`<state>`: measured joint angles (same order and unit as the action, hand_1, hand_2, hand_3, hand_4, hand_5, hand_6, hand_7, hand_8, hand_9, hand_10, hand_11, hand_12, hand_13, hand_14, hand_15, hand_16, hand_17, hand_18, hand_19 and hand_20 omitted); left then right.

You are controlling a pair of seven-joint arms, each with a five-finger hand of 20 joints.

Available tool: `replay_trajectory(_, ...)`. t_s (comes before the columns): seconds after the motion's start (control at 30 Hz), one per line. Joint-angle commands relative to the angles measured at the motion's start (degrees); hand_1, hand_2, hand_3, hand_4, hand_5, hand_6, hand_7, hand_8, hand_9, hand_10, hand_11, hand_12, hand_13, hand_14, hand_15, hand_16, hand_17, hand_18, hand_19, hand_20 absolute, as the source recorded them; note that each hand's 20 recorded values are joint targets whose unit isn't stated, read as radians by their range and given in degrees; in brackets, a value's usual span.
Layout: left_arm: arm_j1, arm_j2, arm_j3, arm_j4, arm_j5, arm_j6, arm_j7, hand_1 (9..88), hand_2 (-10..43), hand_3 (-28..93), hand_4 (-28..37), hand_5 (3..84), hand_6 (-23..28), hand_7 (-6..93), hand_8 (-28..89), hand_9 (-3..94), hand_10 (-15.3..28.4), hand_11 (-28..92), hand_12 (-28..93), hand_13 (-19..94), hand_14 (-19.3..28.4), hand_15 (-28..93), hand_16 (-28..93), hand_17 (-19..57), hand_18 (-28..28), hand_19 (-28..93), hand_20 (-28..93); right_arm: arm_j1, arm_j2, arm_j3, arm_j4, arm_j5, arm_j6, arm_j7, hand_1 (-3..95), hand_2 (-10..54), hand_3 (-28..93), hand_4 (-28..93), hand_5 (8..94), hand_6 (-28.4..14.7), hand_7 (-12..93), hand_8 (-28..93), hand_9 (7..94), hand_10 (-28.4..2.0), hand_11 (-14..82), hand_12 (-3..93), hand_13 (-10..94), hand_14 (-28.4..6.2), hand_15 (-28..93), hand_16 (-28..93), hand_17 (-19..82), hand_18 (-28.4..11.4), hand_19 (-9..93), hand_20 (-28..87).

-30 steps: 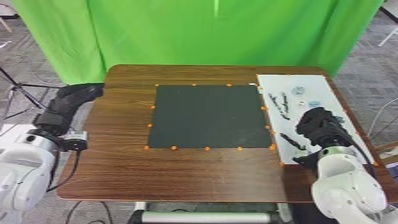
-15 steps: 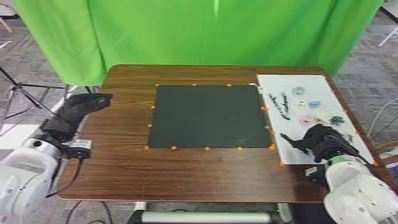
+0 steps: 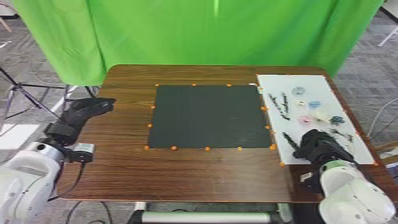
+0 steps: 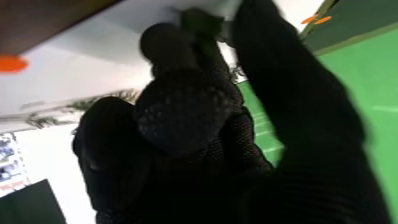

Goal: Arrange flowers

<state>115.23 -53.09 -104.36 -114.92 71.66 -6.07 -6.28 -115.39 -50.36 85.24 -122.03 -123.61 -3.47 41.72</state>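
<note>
- Right hand (image 3: 318, 145): was over the white board (image 3: 289, 82), beside a green sprig (image 4: 202, 22); whether grasping, could not tell.
- Left hand (image 3: 89, 106): was released, at the bench (image 3: 169, 175) edge.
- Flowers, pink (image 3: 306, 119) and blue (image 3: 314, 104): lay on the board.

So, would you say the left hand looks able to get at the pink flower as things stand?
Probably not: the left hand is by the table's left edge, while the pink flower lies on the white board at the right, across the dark mat.
</note>
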Motion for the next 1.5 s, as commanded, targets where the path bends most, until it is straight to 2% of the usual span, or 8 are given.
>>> replay_trajectory(0.03, 0.4, -0.45, -0.3, -0.6, -0.03, -0.97, -0.92, 30.1, -0.1, 58, -15.2, 42.7, 7.7, 9.0, -5, 39.7, 16.1, 19, 11, 30, 17.8, 7, 1, 1.2, 10.2, 7, 11, -2.8, -1.1, -1.5, 3.2, 7.2, 3.3, 1.8, 70.7, -9.5, 40, -3, 64.1, -5.4, 41, 21, 84.4, -11.6, 25.4, 50.6, 94, -1.0, 53, 31, 72, -3.3, 87, 43)
replay_trajectory(0.7, 0.3, 0.16, -0.39, -0.49, -2.38, 0.05, -1.91, 30.5, 0.2, 58, -15.1, 42.6, 7.7, 9.0, -5, 39.6, 16.3, 19, 11, 30, 17.9, 8, 1, 1.3, 10.1, 7, 11, 1.7, 3.1, -0.4, 1.3, 9.2, 14.7, -3.1, 72.0, -9.5, 46, -1, 69.1, -8.2, 49, 8, 86.5, -13.7, 33.4, 45.8, 94, -0.6, 60, 24, 77, -2.3, 87, 44)
replay_trajectory(0.93, 0.7, 0.7, 0.01, -0.4, -4.98, 5.46, -3.44, 30.3, 0.6, 58, -15.5, 42.8, 7.8, 9.1, -5, 40.0, 16.5, 19, 11, 30, 18.1, 8, 1, 1.2, 10.2, 8, 11, 3.5, 2.2, 0.1, 0.1, 26.6, 18.8, -2.5, 71.6, -9.5, 47, 0, 69.6, -8.2, 50, 7, 86.9, -13.8, 34.3, 45.4, 94, -0.3, 61, 23, 77, -2.2, 88, 43)
replay_trajectory(1.07, 0.9, 2.0, 1.15, 2.19, -5.2, 8.16, -1.26, 28.8, 1.0, 58, -16.1, 42.8, 7.9, 8.8, -5, 39.9, 16.6, 19, 11, 30, 17.9, 8, 1, 1.1, 10.4, 8, 11, 6.1, 1.6, -2.0, 0.8, 35.5, 21.8, -2.6, 71.4, -9.5, 47, 0, 69.9, -8.5, 50, 6, 87.1, -13.9, 34.8, 44.6, 94, -0.5, 61, 23, 78, -2.0, 88, 43)
replay_trajectory(1.13, 1.2, 3.21, 2.06, 3.91, -3.63, 10.74, 0.92, 26.2, 1.9, 58, -18.6, 41.6, 7.4, 8.5, -5, 37.9, 16.1, 17, 10, 25, 15.9, 5, 1, -0.4, 8.8, 5, 10, 8.0, 1.5, -3.6, 1.2, 37.6, 22.3, -3.1, 71.3, -9.5, 47, 0, 70.0, -8.6, 50, 6, 87.2, -13.8, 35.0, 44.2, 94, -0.6, 61, 22, 78, -1.9, 88, 42)
replay_trajectory(1.3, 0.8, 5.32, 2.16, 9.19, 5.0, 11.58, 6.07, 21.0, 2.2, 61, -25.9, 38.8, 6.2, 7.1, -5, 33.1, 13.9, 13, 10, 16, 11.3, 1, 0, -4.5, 4.8, -1, 9, 14.0, 0.6, -7.5, 2.4, 41.8, 22.4, -3.9, 71.1, -9.5, 47, 0, 70.3, -8.6, 51, 5, 87.3, -14.0, 35.2, 43.8, 94, -0.6, 61, 22, 78, -2.0, 87, 42)
replay_trajectory(1.37, 0.6, 6.34, 2.71, 11.13, 7.11, 13.56, 7.63, 20.1, 2.0, 61, -26.9, 38.5, 6.1, 7.1, -5, 32.6, 13.0, 12, 10, 16, 10.6, 1, 0, -5.1, 4.4, -1, 9, 17.5, 0.1, -10.0, 3.2, 43.0, 22.2, -4.2, 71.1, -9.5, 47, 0, 70.3, -8.7, 51, 5, 87.4, -14.0, 35.2, 43.7, 94, -0.7, 61, 22, 78, -2.0, 87, 42)
replay_trajectory(1.5, 0.9, 6.48, 2.18, 13.21, 7.22, 15.09, 8.32, 18.7, 1.4, 62, -27.9, 37.7, 5.3, 7.7, -5, 32.0, 12.3, 12, 10, 15, 9.6, 0, 0, -5.7, 3.7, -1, 9, 24.1, -1.9, -15.7, 5.3, 46.3, 21.6, -5.2, 71.2, -9.5, 47, 0, 70.5, -8.8, 51, 5, 87.4, -14.0, 35.2, 43.6, 94, -0.7, 61, 22, 78, -2.0, 87, 42)
